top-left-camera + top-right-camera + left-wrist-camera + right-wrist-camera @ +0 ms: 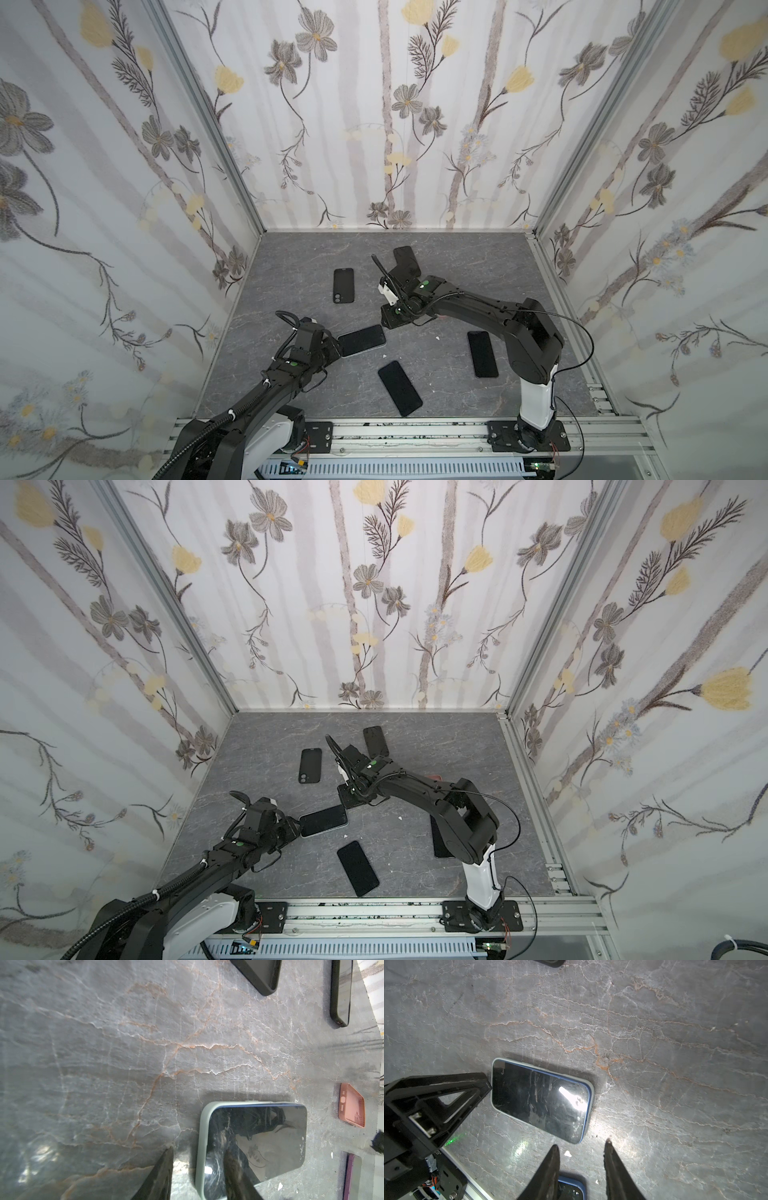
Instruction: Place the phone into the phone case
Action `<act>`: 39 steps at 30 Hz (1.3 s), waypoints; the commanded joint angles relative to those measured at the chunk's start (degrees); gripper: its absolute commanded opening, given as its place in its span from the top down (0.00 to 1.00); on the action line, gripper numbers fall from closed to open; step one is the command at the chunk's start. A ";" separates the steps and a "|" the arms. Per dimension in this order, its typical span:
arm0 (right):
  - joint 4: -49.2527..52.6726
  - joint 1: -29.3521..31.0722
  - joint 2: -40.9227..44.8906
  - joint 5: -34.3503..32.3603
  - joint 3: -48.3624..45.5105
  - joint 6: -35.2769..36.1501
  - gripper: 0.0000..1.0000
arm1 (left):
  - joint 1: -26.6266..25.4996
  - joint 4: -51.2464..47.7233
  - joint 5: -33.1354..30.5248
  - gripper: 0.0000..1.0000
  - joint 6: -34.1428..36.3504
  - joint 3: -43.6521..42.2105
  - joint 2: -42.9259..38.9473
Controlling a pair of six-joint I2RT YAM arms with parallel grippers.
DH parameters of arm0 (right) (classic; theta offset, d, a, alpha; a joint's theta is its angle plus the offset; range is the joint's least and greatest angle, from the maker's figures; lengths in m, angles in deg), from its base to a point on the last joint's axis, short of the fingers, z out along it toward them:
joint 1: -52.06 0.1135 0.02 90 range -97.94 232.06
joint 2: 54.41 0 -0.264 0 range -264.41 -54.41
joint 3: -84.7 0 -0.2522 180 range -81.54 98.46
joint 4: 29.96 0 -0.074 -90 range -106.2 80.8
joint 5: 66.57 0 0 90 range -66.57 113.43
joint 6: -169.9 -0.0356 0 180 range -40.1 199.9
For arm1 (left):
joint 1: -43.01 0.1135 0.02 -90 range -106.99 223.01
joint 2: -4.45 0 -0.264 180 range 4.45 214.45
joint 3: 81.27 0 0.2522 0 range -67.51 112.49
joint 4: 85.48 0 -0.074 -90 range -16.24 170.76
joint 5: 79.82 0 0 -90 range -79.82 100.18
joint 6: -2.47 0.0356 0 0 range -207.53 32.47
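Observation:
The phone (362, 339) (259, 1142) (539, 1099) lies screen up in a pale green phone case (199, 1147) (492, 1101) at the middle of the grey table. A blue edge of the phone shows beside the case rim along one long side and one end. My left gripper (338, 347) (198, 1150) is open at the phone's near-left end. One of its fingers (236, 1174) is over the screen and its mate is outside the case, over the table. My right gripper (390, 318) (581, 1144) hangs open above the table just past the phone, with nothing in it.
A black case (343, 286) lies behind the phone and another dark one (405, 257) farther back. Black phones lie at the front (400, 387) and right (482, 353). A pink case (352, 1108) and a purple phone (351, 1176) lie near the right arm.

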 commanded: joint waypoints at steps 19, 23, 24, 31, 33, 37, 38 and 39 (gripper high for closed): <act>-2.29 -0.21 2.04 4.03 -7.85 -0.25 0.75 | 0.00 -2.16 0.51 0.53 -2.15 0.23 -1.59; -2.95 0.20 0.93 5.66 -7.88 0.07 0.76 | 0.04 -2.09 0.78 0.53 -2.14 -0.09 -1.33; -3.03 0.25 0.39 6.09 -7.75 0.12 0.76 | 0.04 -1.92 0.78 0.53 -2.30 -0.16 -1.23; -3.05 0.47 -3.26 6.38 -5.17 0.93 0.76 | 0.03 -1.12 1.12 0.52 -2.50 -0.77 0.19; -2.61 0.47 -4.64 6.57 -3.61 1.15 0.76 | 0.04 -1.02 1.28 0.52 -2.59 -0.42 0.72; -2.42 0.51 -6.14 7.09 -2.39 1.45 0.77 | -0.01 -1.05 1.05 0.52 -2.34 -0.26 0.86; -2.27 0.52 -6.45 7.07 -2.15 1.49 0.77 | 0.01 -1.10 0.88 0.52 -2.30 -0.26 0.95; -1.83 0.56 -6.92 6.99 -1.94 1.63 0.78 | 0.05 -1.05 0.87 0.52 -2.24 -0.21 1.04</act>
